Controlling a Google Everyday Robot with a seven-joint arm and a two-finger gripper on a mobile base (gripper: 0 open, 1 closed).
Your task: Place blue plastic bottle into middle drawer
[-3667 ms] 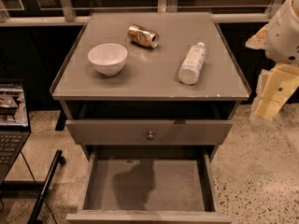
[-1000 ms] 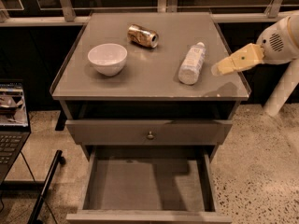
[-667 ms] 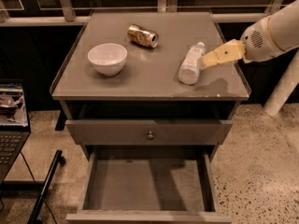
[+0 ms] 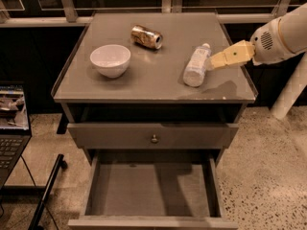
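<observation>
The blue plastic bottle lies on its side on the right part of the cabinet top, cap pointing away from me. My gripper reaches in from the right, above the cabinet top, with its tip right beside the bottle's upper right side; I cannot tell if it touches. The middle drawer is pulled out wide below and holds nothing.
A white bowl stands on the left of the cabinet top and a gold-brown can lies behind it. A closed drawer front with a round knob sits above the open drawer. A laptop is at the left, a white post at the right.
My arm has moved down from beside the cabinet's right side and swung left over the top, and its tip has come up to the bottle. The bottle has not moved.
</observation>
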